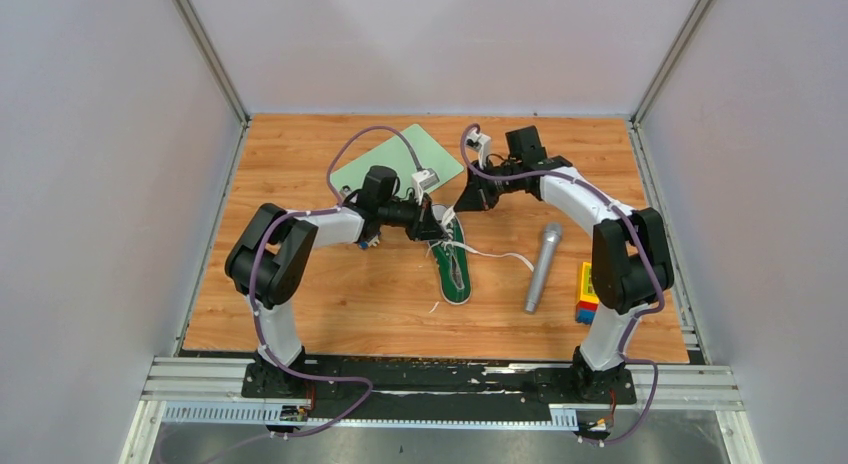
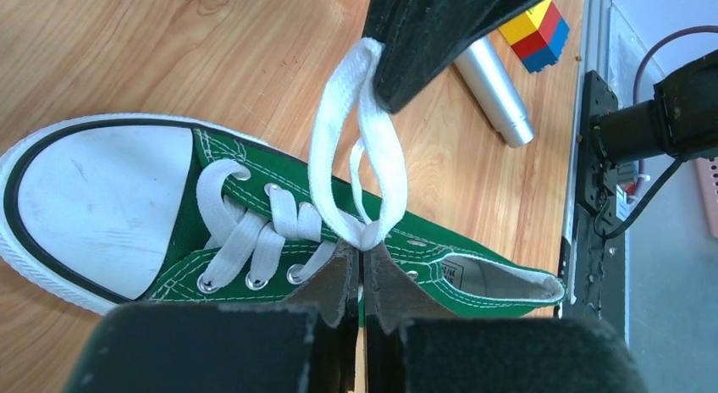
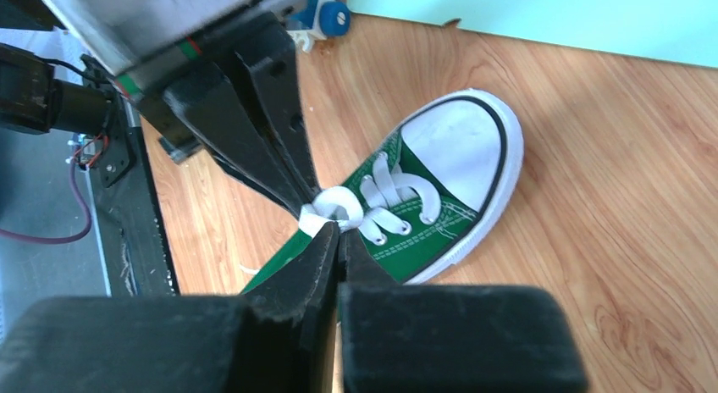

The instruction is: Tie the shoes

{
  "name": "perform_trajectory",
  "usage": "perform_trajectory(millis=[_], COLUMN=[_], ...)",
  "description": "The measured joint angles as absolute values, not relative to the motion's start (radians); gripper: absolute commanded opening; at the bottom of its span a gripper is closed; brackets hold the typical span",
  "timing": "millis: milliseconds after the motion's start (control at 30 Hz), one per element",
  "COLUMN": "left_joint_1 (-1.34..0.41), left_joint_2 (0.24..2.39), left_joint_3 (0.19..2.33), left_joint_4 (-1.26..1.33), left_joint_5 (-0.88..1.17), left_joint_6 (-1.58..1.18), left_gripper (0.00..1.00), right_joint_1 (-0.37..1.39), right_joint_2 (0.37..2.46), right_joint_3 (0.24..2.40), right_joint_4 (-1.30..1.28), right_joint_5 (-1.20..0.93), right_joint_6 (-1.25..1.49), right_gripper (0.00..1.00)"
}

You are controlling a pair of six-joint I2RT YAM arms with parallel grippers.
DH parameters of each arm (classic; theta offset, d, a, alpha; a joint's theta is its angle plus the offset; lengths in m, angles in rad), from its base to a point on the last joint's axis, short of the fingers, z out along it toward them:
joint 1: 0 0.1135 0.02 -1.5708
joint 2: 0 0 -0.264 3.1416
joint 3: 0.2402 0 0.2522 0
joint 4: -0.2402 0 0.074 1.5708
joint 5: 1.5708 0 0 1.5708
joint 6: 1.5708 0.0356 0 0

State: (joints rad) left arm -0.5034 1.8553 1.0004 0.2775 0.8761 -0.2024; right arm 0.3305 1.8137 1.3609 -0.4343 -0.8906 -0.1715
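The green sneaker lies on the wooden table with its white toe cap pointing away from the arms' bases. My left gripper is shut on the white lace at the base of a loop, just above the tongue. My right gripper is shut on the same lace loop at its other end, and shows as a dark finger in the left wrist view. In the top view the left gripper and the right gripper meet over the shoe's toe end. A loose lace end trails right.
A grey microphone lies right of the shoe. A coloured block stack stands by the right arm. A light green mat lies at the back. A small blue and white object lies by the mat.
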Motion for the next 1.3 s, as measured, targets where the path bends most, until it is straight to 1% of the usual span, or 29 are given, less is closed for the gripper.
perform_trajectory(millis=[33, 67, 133, 233, 433, 633, 800, 867, 933, 967, 1033, 1100, 1133, 1300], left_joint_1=[-0.501, -0.501, -0.500, -0.500, -0.500, -0.501, -0.501, -0.501, -0.501, -0.501, -0.501, -0.501, -0.502, -0.503], left_joint_2=[1.855, 1.855, 1.855, 1.857, 1.877, 1.884, 1.889, 1.889, 1.889, 1.889, 1.889, 1.889, 1.890, 1.901], left_joint_3=[0.999, 0.997, 0.993, 0.992, 0.994, 1.009, 1.018, 1.021, 1.021, 1.021, 1.022, 1.024, 1.025, 1.041], left_joint_4=[0.281, 0.283, 0.286, 0.283, 0.266, 0.254, 0.249, 0.246, 0.245, 0.244, 0.243, 0.242, 0.241, 0.225], left_joint_5=[0.882, 0.886, 0.896, 0.911, 0.945, 0.964, 0.971, 0.974, 0.974, 0.974, 0.975, 0.976, 0.976, 0.990], left_joint_6=[-0.204, -0.204, -0.204, -0.196, -0.168, -0.154, -0.152, -0.151, -0.150, -0.150, -0.150, -0.150, -0.149, -0.141], left_gripper=[0.00, 0.00, 0.00, 0.00, 0.00, 0.00, 0.00, 0.00, 0.00, 0.00, 0.00, 0.00, 0.00, 0.00], right_joint_1=[0.325, 0.319, 0.299, 0.265, 0.242, 0.261, 0.262, 0.262, 0.266, 0.268, 0.272, 0.280, 0.283, 0.293], right_joint_2=[1.812, 1.811, 1.803, 1.763, 1.657, 1.663, 1.666, 1.666, 1.666, 1.666, 1.666, 1.665, 1.665, 1.680], right_joint_3=[1.353, 1.346, 1.326, 1.270, 1.116, 1.080, 1.058, 1.033, 1.000, 0.985, 0.963, 0.960, 0.959, 1.005], right_joint_4=[-0.437, -0.442, -0.472, -0.536, -0.672, -0.691, -0.666, -0.650, -0.635, -0.632, -0.622, -0.606, -0.598, -0.599], right_joint_5=[-0.888, -0.884, -0.862, -0.802, -0.644, -0.517, -0.452, -0.431, -0.406, -0.394, -0.376, -0.362, -0.358, -0.344], right_joint_6=[-0.185, -0.200, -0.260, -0.400, -0.657, -0.739, -0.798, -0.832, -0.866, -0.881, -0.909, -0.921, -0.920, -0.870], right_gripper=[0.21, 0.30, 0.41, 0.48, 0.52, 0.53, 0.52, 0.50, 0.44, 0.40, 0.19, 0.02, 0.00, 0.00])
